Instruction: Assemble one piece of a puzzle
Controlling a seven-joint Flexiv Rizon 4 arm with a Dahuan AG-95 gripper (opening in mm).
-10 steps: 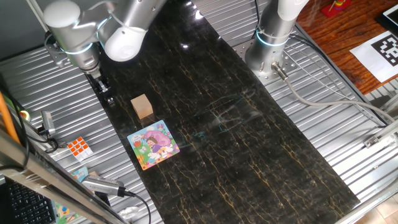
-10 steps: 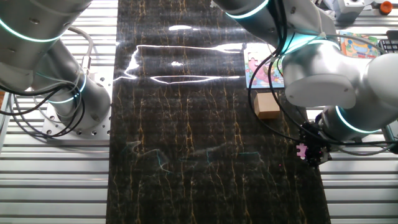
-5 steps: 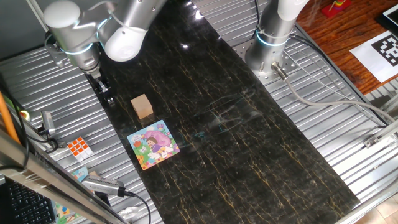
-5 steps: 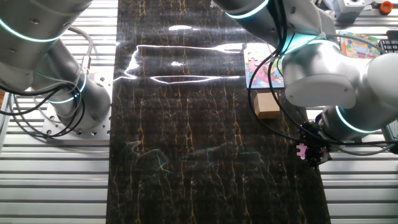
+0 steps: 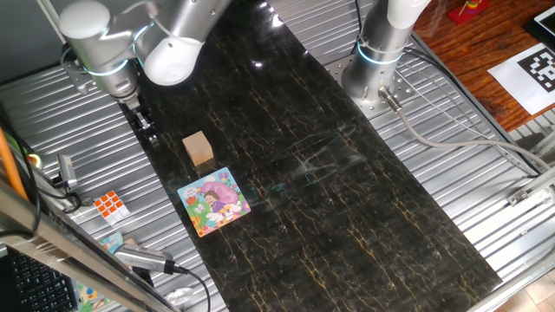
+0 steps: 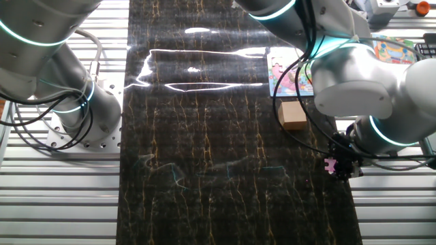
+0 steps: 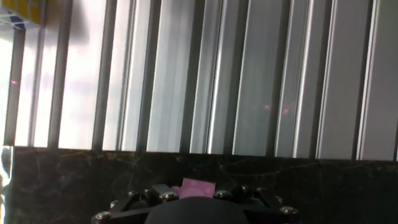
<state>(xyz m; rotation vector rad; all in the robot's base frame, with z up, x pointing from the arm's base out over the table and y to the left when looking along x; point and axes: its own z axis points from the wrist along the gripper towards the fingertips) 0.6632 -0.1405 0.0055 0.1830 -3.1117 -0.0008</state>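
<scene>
Holding the piece [image 6: 330, 164] at the bench's edge, the gripper [image 6: 340, 165] hangs low in the right of the other fixed view
The gripper is closed on the tiny pink piece, which shows as a pink scrap between the black fingers there and as a pink sliver [image 7: 196, 187] at the bottom centre of the hand view, above the dark marbled bench [image 7: 74, 180] and the ribbed metal decking [image 7: 186, 74] beyond it. In one fixed view the gripper [image 5: 149, 133] sits at the upper left, over the strip's left border. The puzzle [image 5: 214, 201] lies flat on the bench at lower left of that frame, with the tan block [image 5: 198, 148] just above it, between puzzle and gripper. A Rubik's cube [image 5: 110, 205] rests on the decking at far left
</scene>
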